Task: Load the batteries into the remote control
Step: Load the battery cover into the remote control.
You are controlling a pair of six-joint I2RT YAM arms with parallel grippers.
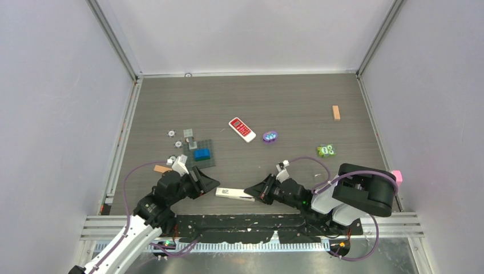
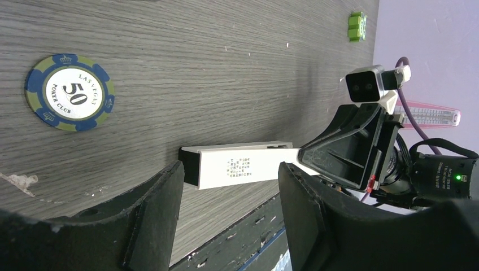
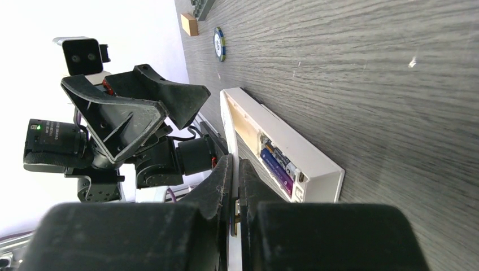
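Left pincer (image 2: 230,174) stands half-open, above one end of remote control (image 1: 234,193), lower centre of overhead frame on desk (image 2: 197,56), likely to steady it. Right pincer (image 3: 236,164) closed tight at other end. Batteries (image 3: 278,169) seated in uncovered compartment.

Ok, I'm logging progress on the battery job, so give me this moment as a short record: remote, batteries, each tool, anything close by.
remote control: lying flat between the two tools, battery bay open
batteries: cells seated in the bay, one blue-purple; exact count unclear
left tool: open, both fingers just above the remote's end, not clamped
right tool: shut, at the remote's other end; a thin white edge shows between its fingers, cannot tell what it is
nearby: poker chip on the wood, apart from the remote
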